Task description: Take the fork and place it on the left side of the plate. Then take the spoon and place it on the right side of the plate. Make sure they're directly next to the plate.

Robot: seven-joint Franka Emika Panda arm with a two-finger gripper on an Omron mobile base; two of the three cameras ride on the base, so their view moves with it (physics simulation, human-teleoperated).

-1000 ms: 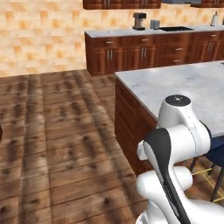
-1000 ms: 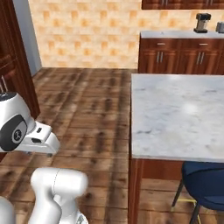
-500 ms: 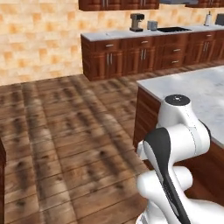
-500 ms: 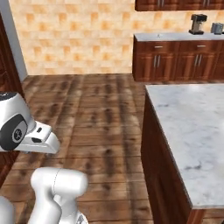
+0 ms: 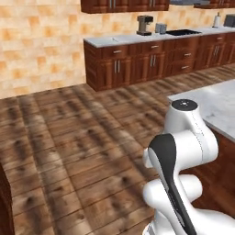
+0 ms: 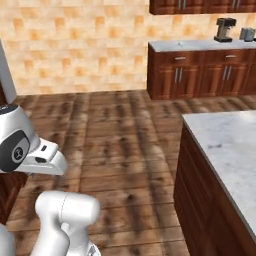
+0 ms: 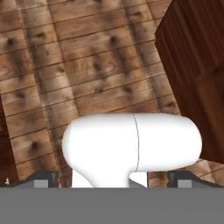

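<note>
Both fingertips of the claw stand wide apart, holding nothing, above the wooden floor.

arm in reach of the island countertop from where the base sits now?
Probably not yet. The arm is folded up over the base, the open gripper points down at wood floor, and the marble island countertop lies off to the side. Fork, spoon and plate aren't visible.

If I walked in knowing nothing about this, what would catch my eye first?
Probably the big white robot arm with its dark joint band, rising in the foreground over a brown wooden plank floor. Next, the pale marble island top on the right, on dark wood sides. Far back, a coffee machine stands on the counter above dark wood cabinets, against an orange tiled wall.
</note>
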